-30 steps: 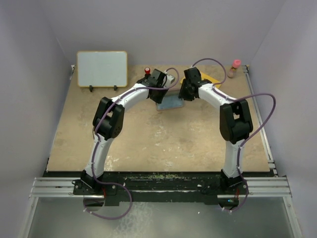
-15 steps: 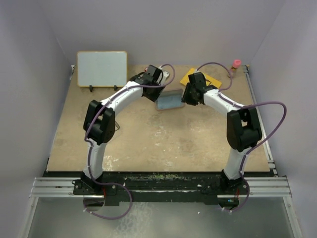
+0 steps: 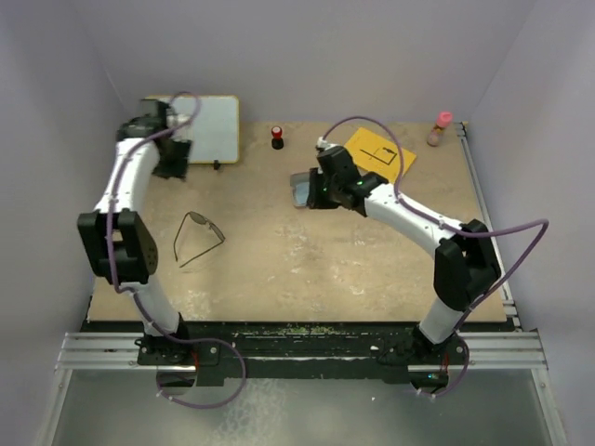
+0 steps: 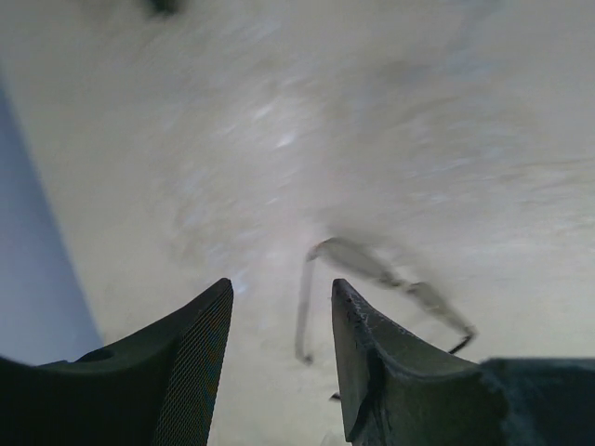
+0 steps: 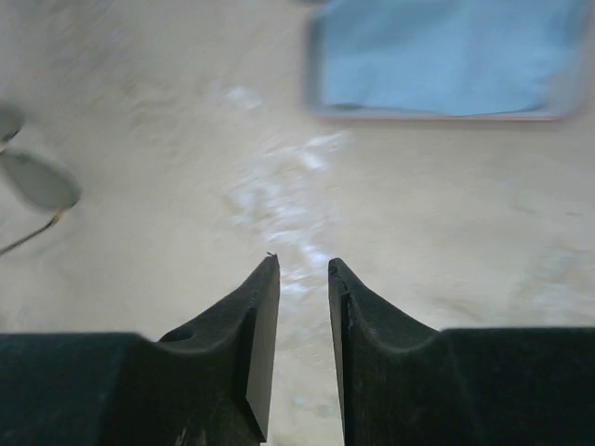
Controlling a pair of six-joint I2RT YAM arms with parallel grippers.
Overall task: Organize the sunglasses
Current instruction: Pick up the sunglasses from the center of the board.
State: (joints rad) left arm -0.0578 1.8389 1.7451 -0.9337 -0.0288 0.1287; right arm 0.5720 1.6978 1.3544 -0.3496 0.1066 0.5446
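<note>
- The right gripper [image 5: 303,271] hangs over bare table [image 3: 307,269]. Its fingers are only a narrow gap apart, with nothing between them.
- Just ahead of it lies the case [image 5: 428,115]. A light blue cloth [image 5: 446,51] fills it, so only a pinkish rim shows.
- The left gripper [image 4: 279,297] is at the far left by the whiteboard [image 3: 200,125]. Its fingers are spread wider and are empty.
- The sunglasses [image 3: 197,239] lie on the table on the left side with their temple arms unfolded. They are well apart from the case, and neither gripper touches them.
- A yellow sheet [image 3: 379,153] lies beyond the right gripper.
</note>
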